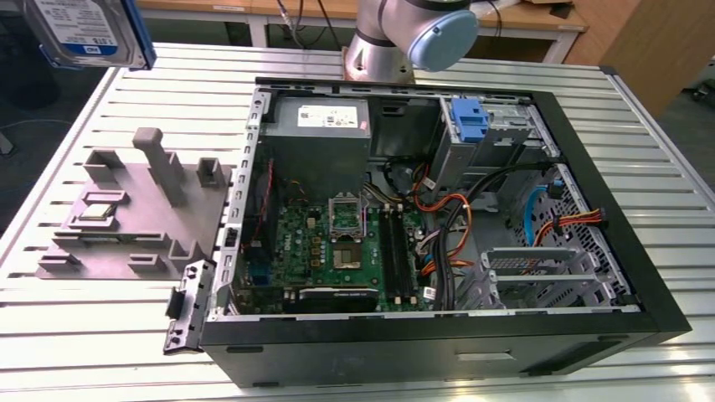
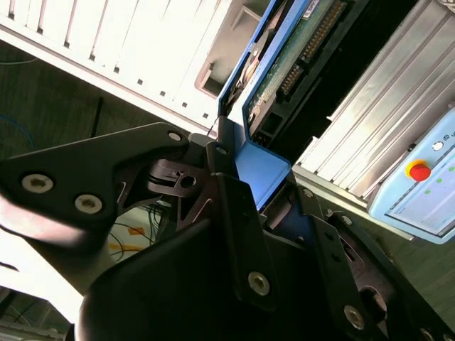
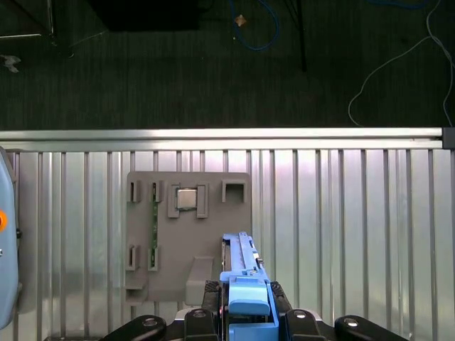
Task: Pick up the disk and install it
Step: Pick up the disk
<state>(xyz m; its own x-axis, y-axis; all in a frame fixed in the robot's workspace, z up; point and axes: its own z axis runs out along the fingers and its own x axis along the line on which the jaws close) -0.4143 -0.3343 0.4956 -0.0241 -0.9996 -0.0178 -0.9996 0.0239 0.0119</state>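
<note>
The disk [image 1: 87, 32], a silver-grey drive with a white-and-blue label in a blue carrier, hangs high above the table's far corner at the exterior view's left. In the first wrist view I see the disk [image 3: 240, 273] edge-on, standing out from my gripper [image 3: 245, 316], which is shut on its blue carrier. The second wrist view shows the disk [image 2: 295, 53] from its green circuit-board side, with the black fingers [image 2: 238, 206] clamped on the blue bracket. Below it lies the grey fixture [image 3: 188, 241].
The open computer case [image 1: 625, 276] lies on the slatted table [image 1: 100, 335], with a motherboard [image 1: 335, 243], cables, a grey drive cage [image 1: 547, 272] and a blue-handled caddy [image 1: 470, 119]. The grey fixture [image 1: 134, 213] holds a small silver chip [image 1: 99, 211]. A pendant with a red button [image 2: 419, 170] lies nearby.
</note>
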